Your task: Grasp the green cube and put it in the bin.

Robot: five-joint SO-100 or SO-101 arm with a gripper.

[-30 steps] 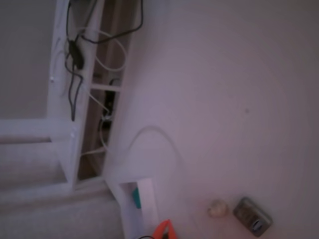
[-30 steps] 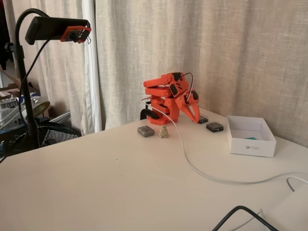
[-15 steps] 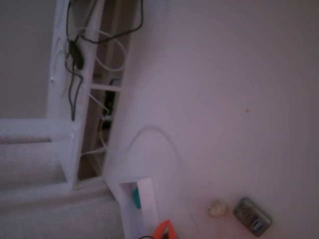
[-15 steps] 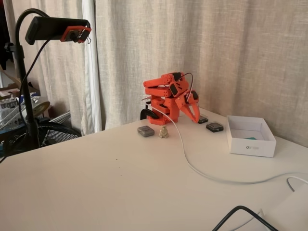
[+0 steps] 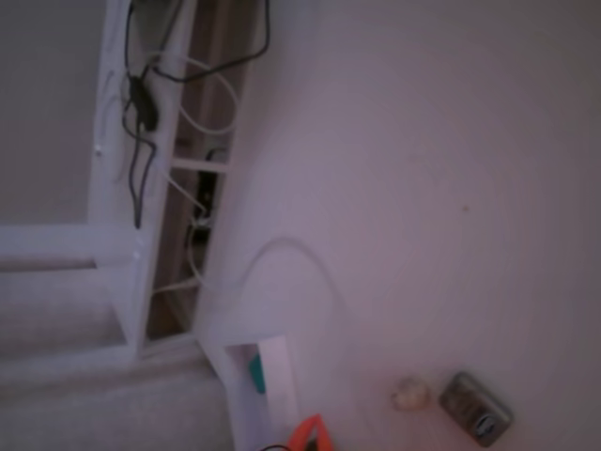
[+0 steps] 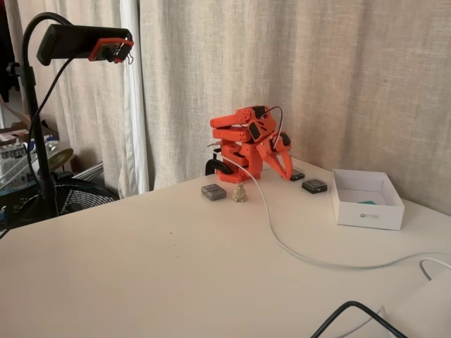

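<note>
The green cube [image 5: 255, 374] lies inside the white bin [image 5: 277, 371]; in the other fixed view only a teal sliver of the cube [image 6: 372, 203] shows above the front wall of the bin [image 6: 366, 215]. The orange arm is folded at the back of the table. Its gripper [image 6: 288, 174] points down, left of the bin and apart from it, and its fingers look shut with nothing between them. Only the tip of the gripper [image 5: 312, 427] enters at the bottom edge of the blurred fixed view.
A cream lump [image 6: 240, 193] and a grey metallic oblong [image 6: 213, 191] sit in front of the arm's base. Two dark flat items [image 6: 315, 186] lie between arm and bin. A white cable [image 6: 282, 243] runs across the table. A camera on a stand [image 6: 77, 41] is at the left.
</note>
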